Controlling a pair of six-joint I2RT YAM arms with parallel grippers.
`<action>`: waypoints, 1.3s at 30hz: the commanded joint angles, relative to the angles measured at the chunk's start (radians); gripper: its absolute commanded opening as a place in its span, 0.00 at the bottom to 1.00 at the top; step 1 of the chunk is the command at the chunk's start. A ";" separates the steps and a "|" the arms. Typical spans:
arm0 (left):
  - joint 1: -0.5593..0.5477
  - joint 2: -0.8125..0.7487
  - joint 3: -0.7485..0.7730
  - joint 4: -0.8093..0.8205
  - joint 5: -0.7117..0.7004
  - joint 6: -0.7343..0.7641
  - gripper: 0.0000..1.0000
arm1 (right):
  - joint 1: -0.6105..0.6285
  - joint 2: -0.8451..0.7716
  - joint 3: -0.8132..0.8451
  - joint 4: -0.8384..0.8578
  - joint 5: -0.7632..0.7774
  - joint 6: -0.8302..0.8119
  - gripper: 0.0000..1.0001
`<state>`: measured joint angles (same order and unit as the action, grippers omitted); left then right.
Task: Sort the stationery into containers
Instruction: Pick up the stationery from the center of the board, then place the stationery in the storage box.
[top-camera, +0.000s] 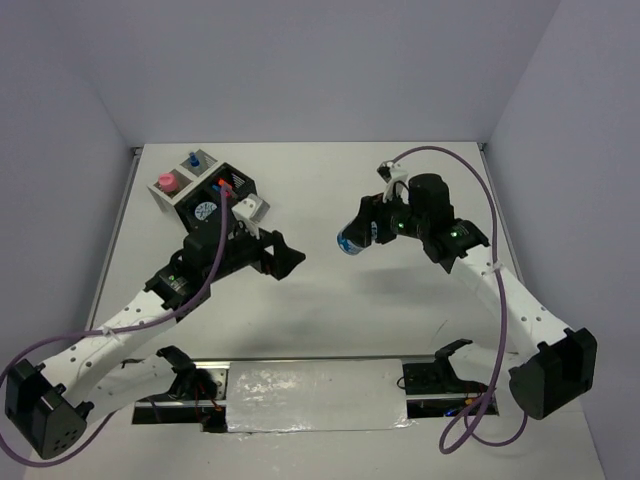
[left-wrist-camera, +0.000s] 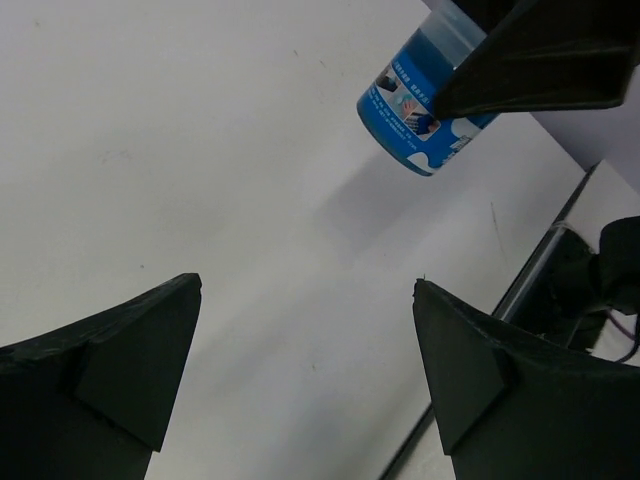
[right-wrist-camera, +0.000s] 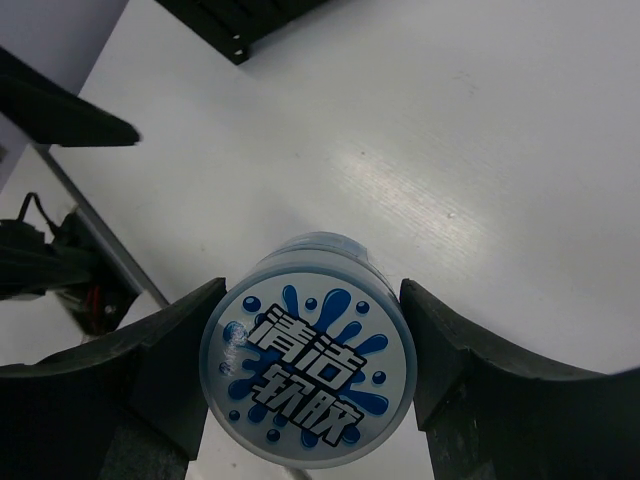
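Top view, tin: round blue-white tin (top-camera: 349, 241) clamped in right gripper (top-camera: 362, 235), off the table (top-camera: 330, 300), well apart from black mesh organiser (top-camera: 228, 190); probably in transit there.
Left wrist, left gripper (left-wrist-camera: 305, 370): jaws wide, empty; the tin (left-wrist-camera: 415, 115) hangs ahead.
Right wrist, grip: fingers (right-wrist-camera: 170, 370) pinch the tin's (right-wrist-camera: 308, 350) sides, printed face toward the camera.

White table, pale walls, silvery sheet.
Spreads out matte and white as a table (top-camera: 330, 300), crossed by soft shadows and one streak of glare, faintly scuffed in the wrist views. Closes in on three sides with plain pale-lilac walls (top-camera: 300, 70) rising straight from the edges. Carries a thin grey strip (top-camera: 115, 235) along the left border. Holds at the near edge, about mid-width, a crinkled silvery sheet (top-camera: 315, 396), lying flat and catching the light in patches.
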<state>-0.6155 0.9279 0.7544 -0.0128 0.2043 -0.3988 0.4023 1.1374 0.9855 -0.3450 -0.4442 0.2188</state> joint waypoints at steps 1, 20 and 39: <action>-0.070 0.011 -0.027 0.210 -0.098 0.112 0.99 | 0.074 -0.014 0.123 -0.139 0.002 0.028 0.00; -0.095 -0.046 0.405 -1.070 -1.267 -0.630 0.99 | 0.351 0.466 0.470 0.286 0.315 0.237 0.00; 0.404 -0.193 0.309 -0.766 -1.166 -0.256 0.99 | 0.530 1.220 1.334 0.294 0.467 0.136 0.00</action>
<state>-0.2180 0.7380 1.0657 -0.8532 -0.9703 -0.6991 0.9337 2.3470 2.2230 -0.1055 -0.0231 0.3923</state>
